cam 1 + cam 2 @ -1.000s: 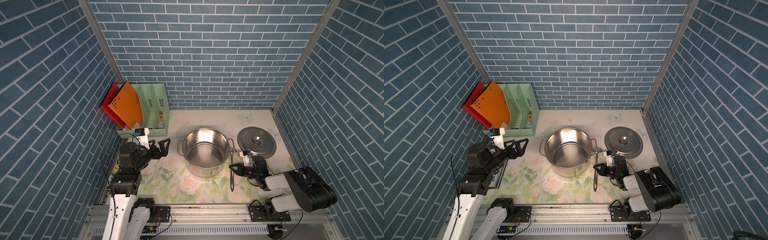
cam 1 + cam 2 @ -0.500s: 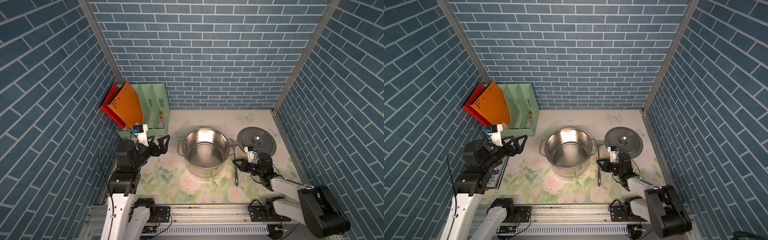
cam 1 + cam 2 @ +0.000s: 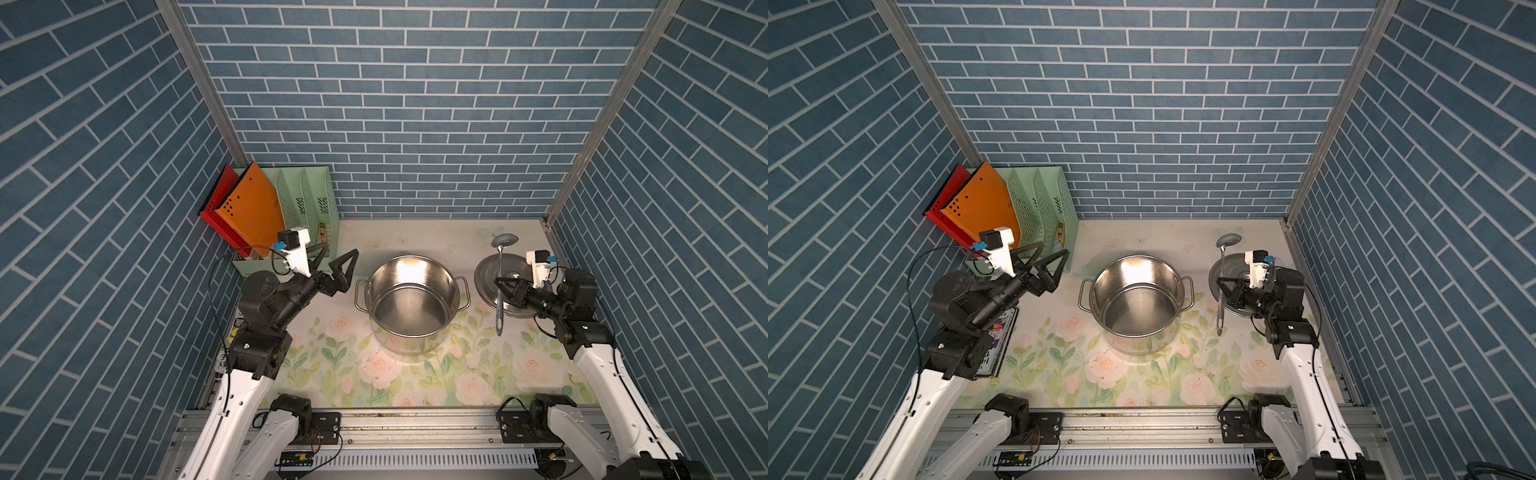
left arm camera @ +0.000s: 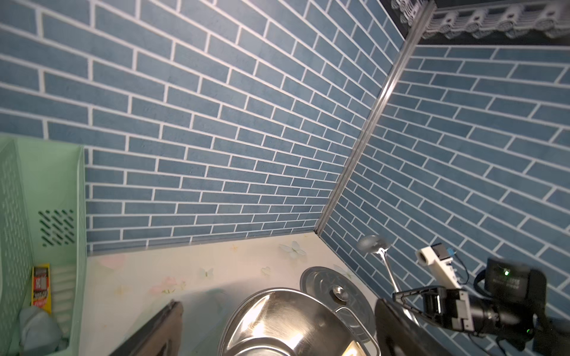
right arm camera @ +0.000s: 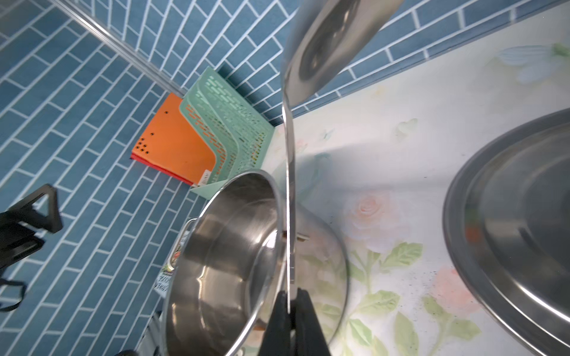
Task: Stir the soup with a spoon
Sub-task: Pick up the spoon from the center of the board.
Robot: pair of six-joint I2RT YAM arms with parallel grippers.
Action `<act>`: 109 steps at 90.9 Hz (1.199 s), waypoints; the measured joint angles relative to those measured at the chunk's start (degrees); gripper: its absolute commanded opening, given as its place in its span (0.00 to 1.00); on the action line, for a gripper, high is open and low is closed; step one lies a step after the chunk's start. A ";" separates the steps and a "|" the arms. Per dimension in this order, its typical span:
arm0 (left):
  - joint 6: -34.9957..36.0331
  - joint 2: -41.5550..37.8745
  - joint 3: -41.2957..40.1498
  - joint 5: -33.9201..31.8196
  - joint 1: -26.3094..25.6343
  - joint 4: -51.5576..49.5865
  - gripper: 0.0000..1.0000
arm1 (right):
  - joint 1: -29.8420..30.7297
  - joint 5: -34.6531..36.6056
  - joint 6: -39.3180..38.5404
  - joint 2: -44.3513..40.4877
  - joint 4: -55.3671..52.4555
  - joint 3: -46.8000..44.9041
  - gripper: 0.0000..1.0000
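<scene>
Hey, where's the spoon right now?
In both top views the spoon is clamped in the right gripper, above the lid, just right of the pot.

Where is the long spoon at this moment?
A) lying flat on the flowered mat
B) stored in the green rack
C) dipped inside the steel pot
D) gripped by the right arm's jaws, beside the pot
D: the right arm's jaws are shut on the handle of the spoon, holding it in the air beside the pot, not in it.

Left gripper [image 3: 336, 261] held raised with jaws wide apart; right gripper [image 3: 501, 286] clamped tight, both forearms pointing inward
</scene>
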 measured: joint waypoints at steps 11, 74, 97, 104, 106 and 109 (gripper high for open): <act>14.95 4.17 0.17 -8.00 -14.99 6.32 1.00 | 0.48 -8.04 0.37 -0.04 -3.45 3.17 0.00; 107.41 18.71 -10.08 -23.10 -43.78 27.87 0.76 | 19.32 -16.15 21.53 -0.81 0.42 2.23 0.00; 115.47 20.11 -10.10 -26.47 -49.44 27.82 0.68 | 21.42 -15.30 25.33 0.11 3.50 2.08 0.00; 117.61 19.89 -10.47 -26.97 -51.71 28.59 0.62 | 21.92 -14.84 26.60 0.15 4.66 2.08 0.00; 118.16 19.85 -10.75 -27.17 -52.37 28.79 0.60 | 22.05 -14.73 27.08 0.15 4.90 2.08 0.00; 119.16 19.76 -11.39 -27.41 -53.42 29.20 0.58 | 22.16 -14.53 27.65 0.15 5.33 2.08 0.00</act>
